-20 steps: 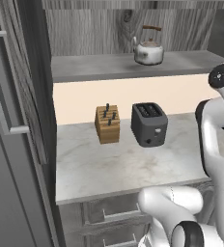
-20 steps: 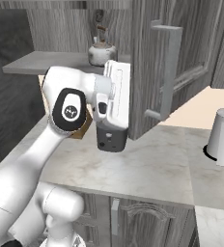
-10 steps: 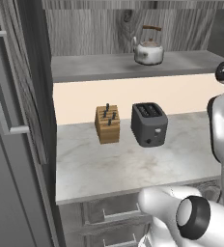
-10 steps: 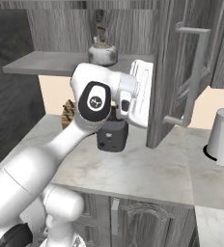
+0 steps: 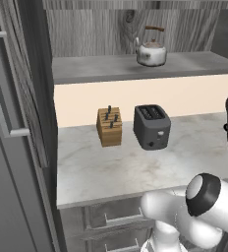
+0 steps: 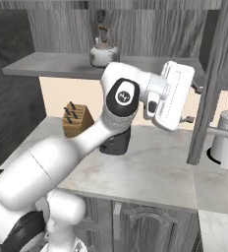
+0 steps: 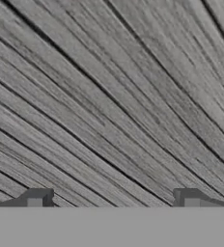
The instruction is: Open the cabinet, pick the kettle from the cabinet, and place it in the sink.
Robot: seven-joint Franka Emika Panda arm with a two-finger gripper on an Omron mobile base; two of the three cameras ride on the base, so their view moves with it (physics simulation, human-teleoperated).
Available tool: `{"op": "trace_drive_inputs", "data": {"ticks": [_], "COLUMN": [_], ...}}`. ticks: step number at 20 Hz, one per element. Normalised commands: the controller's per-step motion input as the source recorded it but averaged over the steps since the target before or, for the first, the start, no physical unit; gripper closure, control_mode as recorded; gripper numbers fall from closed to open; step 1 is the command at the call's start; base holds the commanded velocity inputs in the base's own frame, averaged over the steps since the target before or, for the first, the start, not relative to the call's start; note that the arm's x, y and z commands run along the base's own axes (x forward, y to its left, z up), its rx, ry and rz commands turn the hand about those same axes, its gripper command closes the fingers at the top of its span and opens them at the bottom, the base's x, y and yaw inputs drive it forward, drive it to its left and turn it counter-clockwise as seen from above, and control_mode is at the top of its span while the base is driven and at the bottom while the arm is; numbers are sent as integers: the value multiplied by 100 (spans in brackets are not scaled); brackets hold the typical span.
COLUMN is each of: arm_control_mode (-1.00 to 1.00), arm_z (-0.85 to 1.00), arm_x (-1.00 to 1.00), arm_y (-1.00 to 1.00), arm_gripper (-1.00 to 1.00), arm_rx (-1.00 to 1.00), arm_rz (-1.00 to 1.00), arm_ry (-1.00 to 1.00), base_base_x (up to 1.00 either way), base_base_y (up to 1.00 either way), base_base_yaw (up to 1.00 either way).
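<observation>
Kettle (image 5: 151, 50) sitting on open cabinet (image 5: 135, 69) shelf, above toaster (image 5: 152, 126) and knife block (image 5: 109, 126); gripper (image 7: 113, 198) hanging with jaws spread wide, empty, facing wood grain right of kettle

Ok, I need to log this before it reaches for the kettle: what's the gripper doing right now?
Gripper: open, holding nothing, its fingertips spread wide and facing the wood-grain inside of the cabinet door.

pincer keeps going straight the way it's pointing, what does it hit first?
Likely the cabinet door's inner face: the open pincer looks squarely at dark grey wood grain close ahead, nothing between. Exact gap is unclear.
</observation>
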Motion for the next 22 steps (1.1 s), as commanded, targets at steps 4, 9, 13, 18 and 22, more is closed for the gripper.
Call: {"op": "trace_drive_inputs", "data": {"ticks": [4, 9, 13, 18, 22], "arm_control_mode": [-100, -100, -100, -100, -100], "arm_z": [0, 0, 0, -2, -8], "arm_x": [-3, -7, -13, -14, -6], "arm_y": [-38, -29, -19, 23, 53], "arm_gripper": [-100, -100, -100, -100, -100], "arm_rx": [0, 0, 0, 0, -1], "arm_rz": [-1, 0, 0, 0, 0], "arm_ry": [0, -2, 0, -1, -1], "base_base_x": [0, 0, 0, 0, 0], "base_base_y": [0, 0, 0, 0, 0], "base_base_yaw": [0, 0, 0, 0, 0]}}
